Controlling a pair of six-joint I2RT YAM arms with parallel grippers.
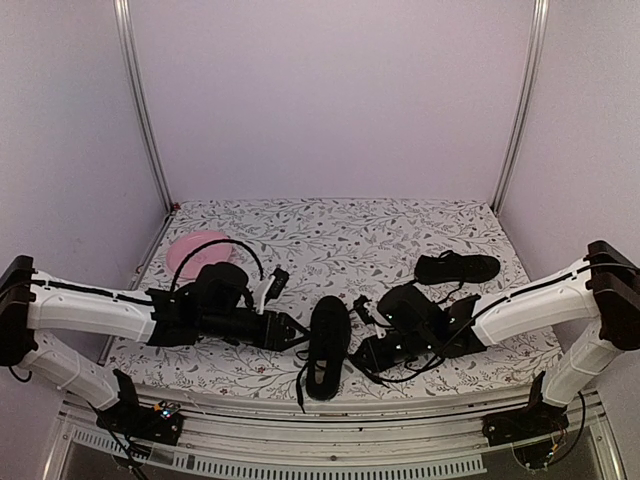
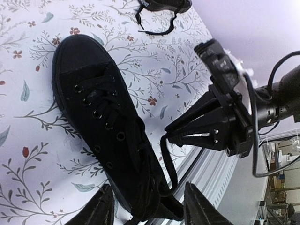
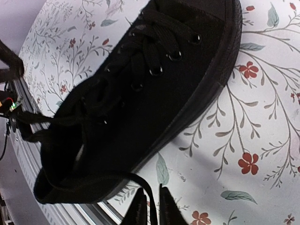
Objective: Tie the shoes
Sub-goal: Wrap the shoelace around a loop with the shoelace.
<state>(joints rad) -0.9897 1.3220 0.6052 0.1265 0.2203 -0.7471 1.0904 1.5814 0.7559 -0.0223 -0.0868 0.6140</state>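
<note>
Left gripper [image 2: 147, 186] stands open, its fingers just left of the near shoe [image 2: 98, 108] and gripping nothing you can see. Your right gripper [image 3: 151, 194] is pinched almost closed on a flat black lace [image 2: 168, 161]. That shoe is matte black canvas with a smooth toe cap and shiny eyelets [image 3: 156, 71]. It lies on the flowered cloth [image 3: 262, 117] at the table's near edge, long axis near to far, toe far. Only the top view shows you the second shoe [image 1: 458, 267] whole, far right, lying left to right, and a round pink plate [image 1: 190, 252] far left. The eyelets show only in the wrist views.
</note>
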